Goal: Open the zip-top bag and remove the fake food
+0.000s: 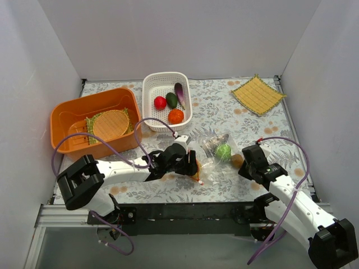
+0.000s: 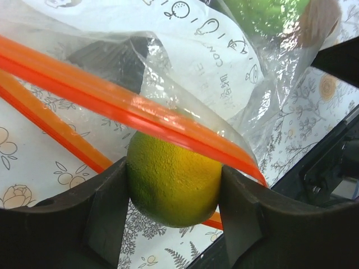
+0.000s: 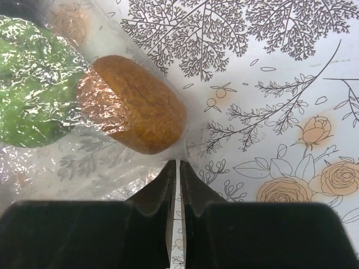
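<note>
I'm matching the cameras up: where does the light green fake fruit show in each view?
Top external: light green fruit right of centre, inside the zip-top bag.
Left wrist: fruit at the top edge, right of middle, behind plastic.
Right wrist: fruit at the far left, under plastic.
Shared landmark: the brown piece beside it.

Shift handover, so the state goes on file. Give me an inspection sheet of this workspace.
Surface: floral tablecloth, lying flat.
Job's things: zip-top bag open, mid-table; yellow-green toy fruit at its mouth; green toy and brown toy seen through the plastic.
Clutter: white basket with four toy foods; orange bin holding woven mats; yellow mat far right.
End effectors: left end effector closed on the yellow-green toy fruit; right end effector pinching the bag's edge.
Cables: purple cables loop from both arms.
Surroundings: white walls on three sides.
</note>
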